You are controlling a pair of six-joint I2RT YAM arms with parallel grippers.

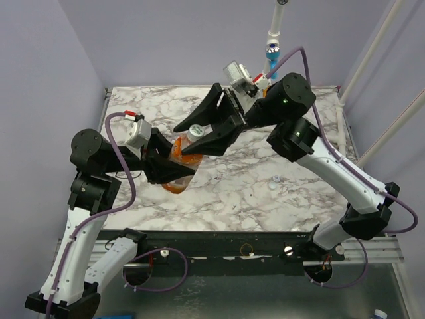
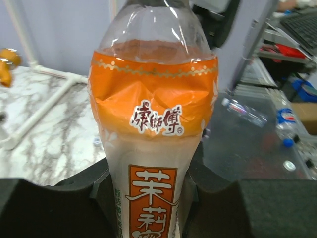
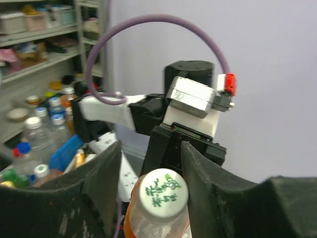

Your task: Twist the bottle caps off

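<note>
A: So, how far along is it?

B: Mid-job, imo. The orange bottle (image 2: pixel 153 99) looks lifted off the table (image 1: pixel 292 133), left of centre, tilted w/ its top toward the far side. The left gripper (image 2: pixel 148 198) is clamped on the lower body, a jaw snug against the label on each side.

A: And the top?

B: The cap (image 3: pixel 162 194) is white w/ green print and sits on the neck. The right gripper (image 3: pixel 157 183) straddles it, one finger on each side. I can't tell if it's pinching or a hair off. The finger edges run into the cap rim in the wrist view, and from above the cap shows between the fingers.

A: So not unscrewed yet?

B: I'd say not, it looks seated. But the neck under it is cut off at the bottom of the frame, so there's no telling how many turns are left.

A: What about the other bottles?

B: Two white discs (image 1: pixel 275 178) lie on the marble right of centre, just beside each other. They're prob caps already off, but too small to be sure. From above I can't pick out any other bottle. The left wrist view shows a couple of clear bottles (image 2: pixel 242 111) lying on a grey surface past the marble, blurred. Capped or not, no idea.
</note>
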